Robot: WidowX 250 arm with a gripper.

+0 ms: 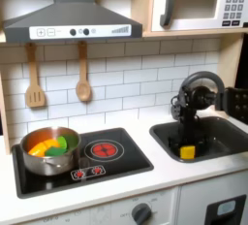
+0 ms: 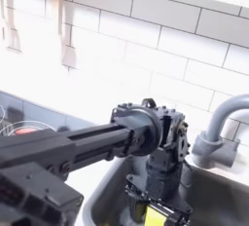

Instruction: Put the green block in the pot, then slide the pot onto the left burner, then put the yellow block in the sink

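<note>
Final step: my hand [image 1: 186,132] hangs in the sink [image 1: 221,137], the yellow block [image 1: 187,152] just beneath it on the basin floor. I cannot tell whether the fingers grip it or have let go; next I would confirm release, then lift clear.

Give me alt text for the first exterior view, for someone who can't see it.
A toy kitchen: the yellow block lies in the sink, with the robot gripper just above it. The pot sits on the left burner, holding green and orange pieces; the right burner is bare.
</note>
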